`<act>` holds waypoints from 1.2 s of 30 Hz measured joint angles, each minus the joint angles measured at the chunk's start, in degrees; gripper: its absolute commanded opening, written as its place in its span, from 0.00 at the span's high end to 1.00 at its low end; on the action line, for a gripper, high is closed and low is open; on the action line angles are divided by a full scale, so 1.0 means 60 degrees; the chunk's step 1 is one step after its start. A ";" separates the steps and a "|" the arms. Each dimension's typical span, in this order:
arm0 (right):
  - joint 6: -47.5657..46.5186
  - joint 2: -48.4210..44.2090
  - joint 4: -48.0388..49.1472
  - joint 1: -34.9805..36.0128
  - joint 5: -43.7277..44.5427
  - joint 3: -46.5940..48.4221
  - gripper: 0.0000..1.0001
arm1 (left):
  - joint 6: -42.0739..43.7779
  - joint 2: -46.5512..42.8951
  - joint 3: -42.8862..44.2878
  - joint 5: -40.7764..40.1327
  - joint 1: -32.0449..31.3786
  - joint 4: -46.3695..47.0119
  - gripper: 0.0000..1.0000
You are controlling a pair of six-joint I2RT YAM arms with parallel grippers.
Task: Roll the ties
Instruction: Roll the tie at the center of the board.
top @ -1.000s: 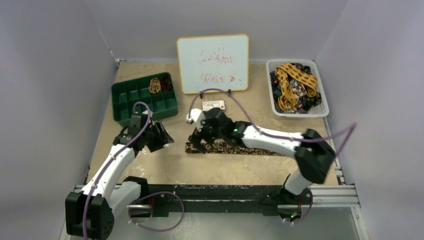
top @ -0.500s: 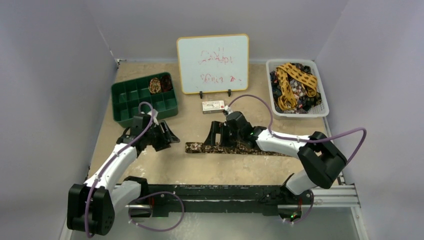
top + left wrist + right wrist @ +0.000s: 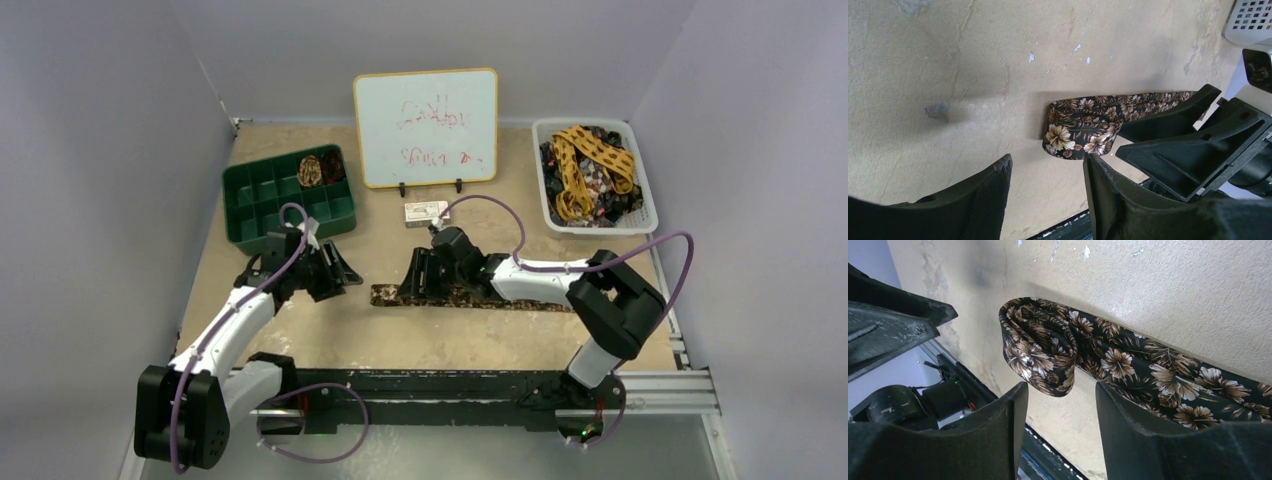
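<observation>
A long dark tie [image 3: 500, 297] with a brown flower print lies flat across the middle of the table. Its left end [image 3: 385, 295] is folded over on itself. My right gripper [image 3: 415, 278] is open and low over that folded end, which shows just past its fingertips in the right wrist view [image 3: 1038, 347]; the gripper [image 3: 1060, 390] holds nothing. My left gripper [image 3: 335, 272] is open and empty, just left of the tie's end. The left wrist view shows the tie [image 3: 1078, 127] just beyond my left gripper [image 3: 1048, 165].
A green compartment tray [image 3: 262, 200] at the back left holds a coiled tie [image 3: 310, 170]. A whiteboard [image 3: 425, 127] stands at the back, with a small card [image 3: 427, 210] before it. A white basket [image 3: 600, 228] at the back right holds mustard and dark ties [image 3: 590, 165].
My right gripper swung right along the tie, then came back a little towards the folded end. My left gripper moved slightly right, closer to the tie's end.
</observation>
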 measured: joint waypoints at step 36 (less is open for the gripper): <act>-0.0590 0.0925 -0.0219 -0.0244 -0.0794 0.0809 0.59 | 0.0007 0.0397 -0.0437 0.0852 0.0000 0.0892 0.48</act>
